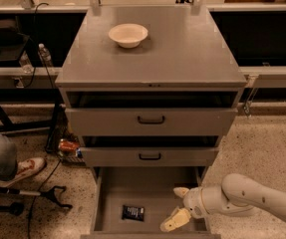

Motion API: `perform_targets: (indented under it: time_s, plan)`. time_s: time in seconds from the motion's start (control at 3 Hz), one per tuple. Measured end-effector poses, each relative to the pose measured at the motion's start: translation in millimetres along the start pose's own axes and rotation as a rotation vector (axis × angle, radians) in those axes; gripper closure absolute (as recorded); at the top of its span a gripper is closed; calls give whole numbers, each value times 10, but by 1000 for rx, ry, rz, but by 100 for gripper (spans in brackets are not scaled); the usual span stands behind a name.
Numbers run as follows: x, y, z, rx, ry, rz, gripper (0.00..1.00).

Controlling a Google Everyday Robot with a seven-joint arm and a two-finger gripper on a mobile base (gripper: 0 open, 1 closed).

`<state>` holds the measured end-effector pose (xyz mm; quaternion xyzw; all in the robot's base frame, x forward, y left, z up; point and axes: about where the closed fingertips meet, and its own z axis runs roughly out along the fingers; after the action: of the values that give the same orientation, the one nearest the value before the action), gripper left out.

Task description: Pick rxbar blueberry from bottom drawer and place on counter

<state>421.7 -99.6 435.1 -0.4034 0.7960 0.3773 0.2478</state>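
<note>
The rxbar blueberry (133, 212), a small dark wrapper, lies flat on the floor of the open bottom drawer (147, 189), toward its front left. My gripper (178, 206) is inside the same drawer at its right side, reaching in from the right, a short way right of the bar and apart from it. Its two pale fingers (175, 220) are spread open and hold nothing. The grey counter (182, 49) tops the cabinet above.
A white bowl (127, 35) sits on the counter at the back left. Two upper drawers with black handles (150, 119) stand slightly pulled out above the bottom drawer. A person's leg and shoe (25, 167) and a black stand lie on the floor at left.
</note>
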Motion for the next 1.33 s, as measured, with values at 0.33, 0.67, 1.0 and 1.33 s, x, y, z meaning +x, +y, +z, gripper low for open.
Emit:
perform_targets:
  time_s: [0.33,0.67,1.0,1.33]
  plan:
    - [-57,-310,354,-19,-69,-122,0]
    - [-71,-551,658,-9,-116,-229,0]
    - [41,-732,1241,18,-147,-312,0]
    - [41,-732,1242,18,-147,-312,0]
